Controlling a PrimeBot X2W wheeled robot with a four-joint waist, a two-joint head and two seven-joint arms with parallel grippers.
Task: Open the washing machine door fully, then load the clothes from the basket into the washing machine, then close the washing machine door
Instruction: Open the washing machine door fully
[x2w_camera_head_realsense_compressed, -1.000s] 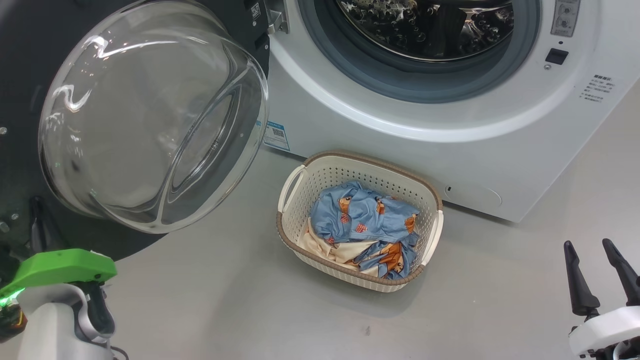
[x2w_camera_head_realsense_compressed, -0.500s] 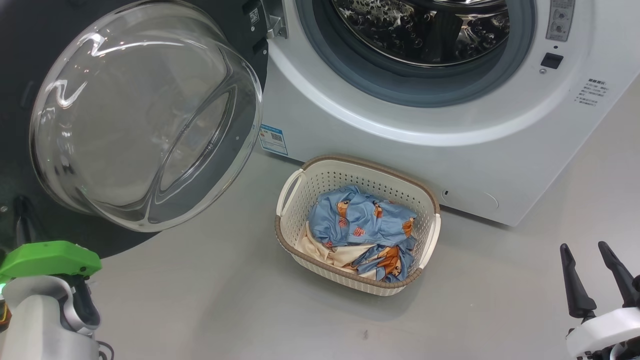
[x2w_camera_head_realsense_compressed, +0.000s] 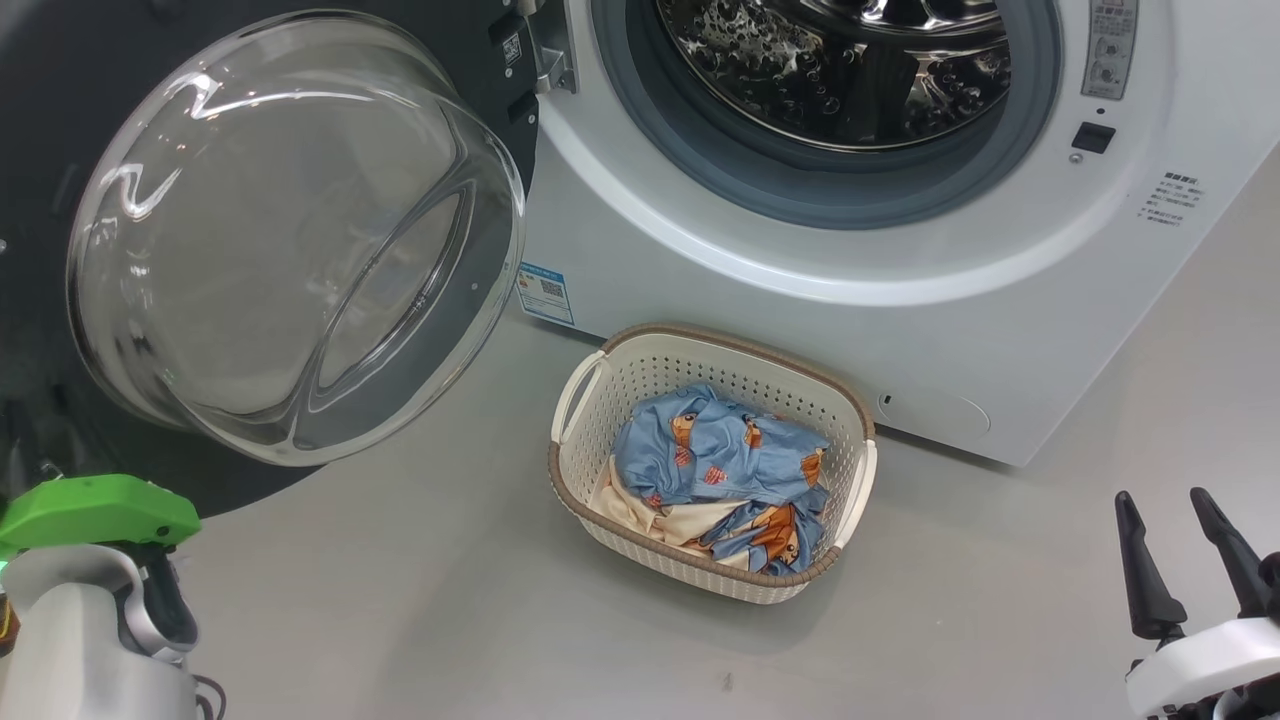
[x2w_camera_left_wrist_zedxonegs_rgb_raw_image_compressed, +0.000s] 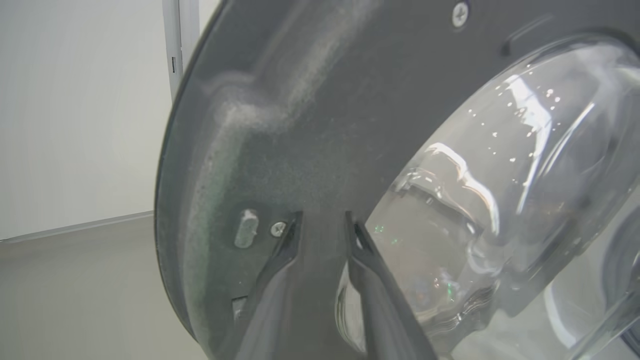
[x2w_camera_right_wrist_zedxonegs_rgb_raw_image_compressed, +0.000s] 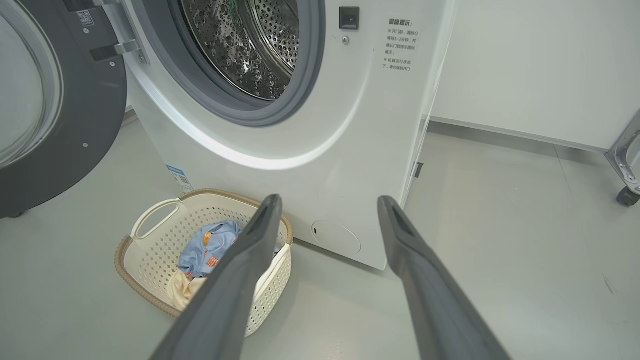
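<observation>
The washing machine stands with its steel drum exposed. The washing machine door hangs swung out to the left, its glass bowl bulging toward me. On the floor before the machine sits the basket, holding the clothes: blue printed pieces over a cream one. My left gripper points at the door's dark inner face, its fingers slightly parted with nothing between them. Its green wrist piece shows at lower left. My right gripper is open, right of the basket.
A blue sticker marks the machine's lower left front. A metal frame on a castor stands at the far right by the white wall. Grey floor spreads around the basket.
The head camera has shifted, so the machine and basket sit slightly lower in the picture. My left arm has slid a little left. The right gripper stays open.
</observation>
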